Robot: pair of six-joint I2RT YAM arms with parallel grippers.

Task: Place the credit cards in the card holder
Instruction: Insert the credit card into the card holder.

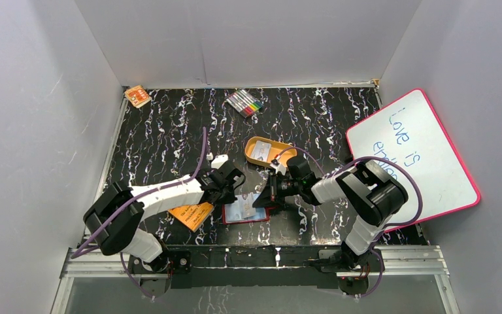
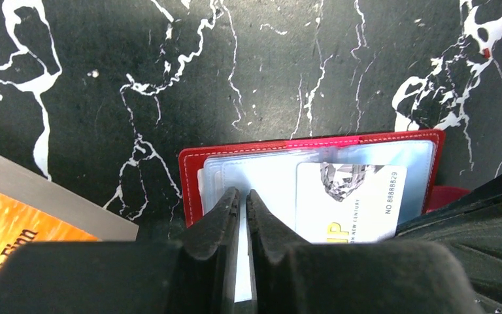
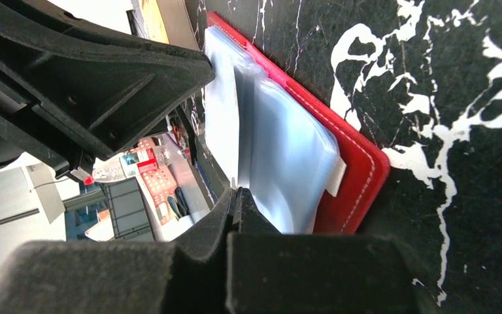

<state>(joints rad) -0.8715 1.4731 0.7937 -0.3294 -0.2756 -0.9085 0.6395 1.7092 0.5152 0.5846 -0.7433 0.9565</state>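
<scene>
- At the near middle of the black marbled tabletop (image 1: 170,137), both arms meet over the work, so look there first.
- Off to your right, the pink-framed whiteboard (image 1: 425,163) leans at the edge with blue handwriting on it.
- Your left arm (image 1: 163,193) reaches in from the left and your right arm (image 1: 366,190) from the right, with their wrists close together.
- The orange booklet (image 1: 191,214) lies flat under the left arm, just left of the holder.
- The card holder (image 1: 243,209) lies open between the two wrists, red border down and bluish-clear pockets facing up.
- The orange oval tin (image 1: 248,154) sits just behind the right wrist, and one pale card (image 1: 261,150) lies inside it.
- A credit card (image 2: 350,203) with a diamond picture and a printed number is held up by the right fingertips over the holder's pockets, just right of the left tips.
- Your left fingers (image 2: 225,216) are pressed almost together over the holder's left pockets. A thin pale strip shows in the slit, and you cannot tell whether it is pinched.
- Your right fingers (image 3: 219,216) are pressed together with their tips at the edge of the clear pocket leaves. They nip the credit card.
- A bunch of coloured markers (image 1: 245,103) lies far back.
- A small orange box (image 1: 137,96) sits in the far left corner.
</scene>
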